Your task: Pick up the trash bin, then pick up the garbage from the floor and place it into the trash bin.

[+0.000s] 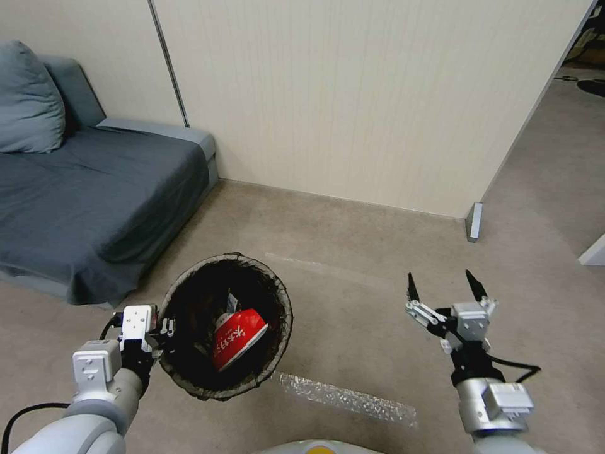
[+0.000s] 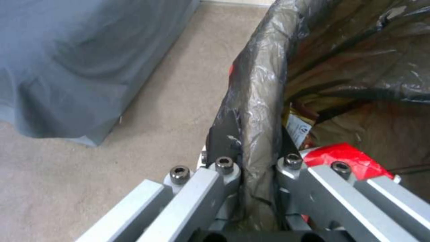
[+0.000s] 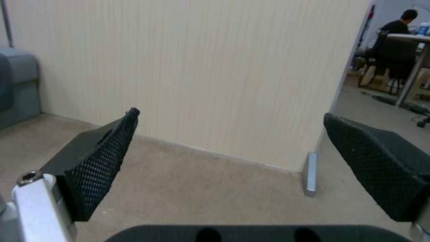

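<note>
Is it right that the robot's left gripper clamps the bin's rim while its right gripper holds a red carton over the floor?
Not quite. The left gripper does clamp the trash bin by its rim, but the right gripper is open and empty, as the right wrist view shows. The red carton lies inside the bin, seen in the head view.

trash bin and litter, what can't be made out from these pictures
- Trash bin: its outer wall is hidden in the head view, looking down into the dark bag, and in the left wrist view by the left claw clamped on the rim.
- Litter under the red carton: lost in shadow in the head view; cut off by claw links in the left wrist view.
- Floor behind the bin: hidden.
- Right claw: open, empty.
</note>
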Controlling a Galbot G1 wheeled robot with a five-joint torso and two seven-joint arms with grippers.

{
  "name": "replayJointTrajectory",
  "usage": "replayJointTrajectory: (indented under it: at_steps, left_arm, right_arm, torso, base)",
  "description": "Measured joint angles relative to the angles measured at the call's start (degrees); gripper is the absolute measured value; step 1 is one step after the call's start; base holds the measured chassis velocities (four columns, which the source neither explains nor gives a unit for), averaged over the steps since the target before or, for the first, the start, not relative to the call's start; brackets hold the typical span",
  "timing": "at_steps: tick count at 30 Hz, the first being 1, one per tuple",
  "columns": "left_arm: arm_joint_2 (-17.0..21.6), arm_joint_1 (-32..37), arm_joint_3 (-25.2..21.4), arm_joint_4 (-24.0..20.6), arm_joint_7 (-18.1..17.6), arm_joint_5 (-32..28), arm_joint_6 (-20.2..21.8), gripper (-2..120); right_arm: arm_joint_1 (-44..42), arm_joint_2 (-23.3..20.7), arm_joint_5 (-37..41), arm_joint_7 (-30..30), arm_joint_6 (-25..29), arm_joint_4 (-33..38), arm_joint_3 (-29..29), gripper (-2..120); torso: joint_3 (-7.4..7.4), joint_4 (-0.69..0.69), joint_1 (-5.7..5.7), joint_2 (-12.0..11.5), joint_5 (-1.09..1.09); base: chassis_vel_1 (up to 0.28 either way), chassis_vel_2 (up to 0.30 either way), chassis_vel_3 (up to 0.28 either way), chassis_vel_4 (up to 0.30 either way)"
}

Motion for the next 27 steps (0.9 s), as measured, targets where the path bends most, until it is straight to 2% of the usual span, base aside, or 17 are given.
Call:
replayJointTrajectory:
  at_steps: [6,27]
  left_arm:
    - [-0.36,-0.58,0.01,0.0,0.19,-0.01,-0.04,1]
    - [-0.87,0.45,0.19,0.0,0.19,-0.11,-0.14,1]
  right_arm:
    - [-0.16,2.58,-1.22,-0.31,-0.04,0.4,-0.11,100]
    - [-0.76,3.39,-1.65,-0.22,-0.69,0.14,-1.66,100]
  torso:
    - [0.0,-0.01,0.0,0.0,0.0]
    - [0.0,0.0,0.0,0.0,0.01]
  base:
    - [0.0,0.0,0.0,0.0]
    - [0.042,0.041,0.043,0.045]
